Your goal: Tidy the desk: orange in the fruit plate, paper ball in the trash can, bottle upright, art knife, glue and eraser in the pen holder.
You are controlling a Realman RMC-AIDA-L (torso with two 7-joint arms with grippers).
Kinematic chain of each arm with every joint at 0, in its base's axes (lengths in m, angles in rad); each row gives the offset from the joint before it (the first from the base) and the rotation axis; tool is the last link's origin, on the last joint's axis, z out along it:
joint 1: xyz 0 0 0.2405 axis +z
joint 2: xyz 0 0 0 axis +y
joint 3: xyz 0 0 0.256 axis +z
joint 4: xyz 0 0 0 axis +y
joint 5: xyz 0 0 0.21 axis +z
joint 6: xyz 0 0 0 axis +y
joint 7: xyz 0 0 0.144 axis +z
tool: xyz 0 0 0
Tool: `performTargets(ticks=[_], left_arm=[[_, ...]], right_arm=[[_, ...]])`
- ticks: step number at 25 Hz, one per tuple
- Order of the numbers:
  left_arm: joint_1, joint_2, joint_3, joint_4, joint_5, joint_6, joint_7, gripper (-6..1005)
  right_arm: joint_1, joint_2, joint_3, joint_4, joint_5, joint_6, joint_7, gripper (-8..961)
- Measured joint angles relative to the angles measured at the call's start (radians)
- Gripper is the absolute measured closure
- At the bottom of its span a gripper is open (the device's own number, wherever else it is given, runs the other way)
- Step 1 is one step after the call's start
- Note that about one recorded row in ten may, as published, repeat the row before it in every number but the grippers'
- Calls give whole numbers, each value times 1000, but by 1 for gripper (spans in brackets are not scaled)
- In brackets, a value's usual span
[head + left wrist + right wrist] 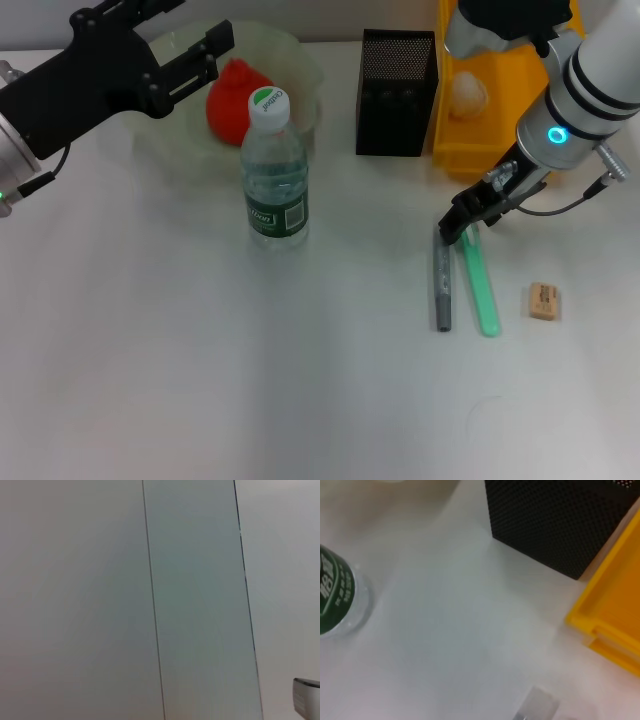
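The right gripper point(468, 222) is hovering low over the top ends of the grey art knife point(442, 285) and green glue stick point(481, 283), and its fingers are apart. Those two are lying side by side, almost touching, so it is risking nudging or pinching both. The pen holder point(396, 92) is standing behind them, and the left gripper point(195, 62) is hanging open over the fruit plate point(300, 60).

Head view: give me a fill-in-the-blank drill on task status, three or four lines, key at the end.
1. The orange lies in the ____.
2. The paper ball lies in the ____ trash can.
3. The bottle stands ____ on the table.
4. The eraser lies on the table, not yet in the ____.

Missing words: fruit plate; yellow; upright; pen holder
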Motion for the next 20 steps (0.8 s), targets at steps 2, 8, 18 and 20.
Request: performTargets(ticks=[2, 8, 18, 20], left_arm=[[-1, 0, -4, 0, 0, 0, 5, 329], [-7, 0, -13, -10, 1, 0, 5, 329], [-15, 0, -17, -28, -2, -7, 19, 329], [-15, 0, -20, -28, -2, -7, 19, 329]], right_arm=[[-2, -1, 4, -2, 0, -3, 1, 359], [-4, -1, 0, 5, -1, -1, 2, 360], [-1, 1, -1, 32, 1, 0, 4, 363], [-1, 2, -1, 33, 1, 0, 4, 363]])
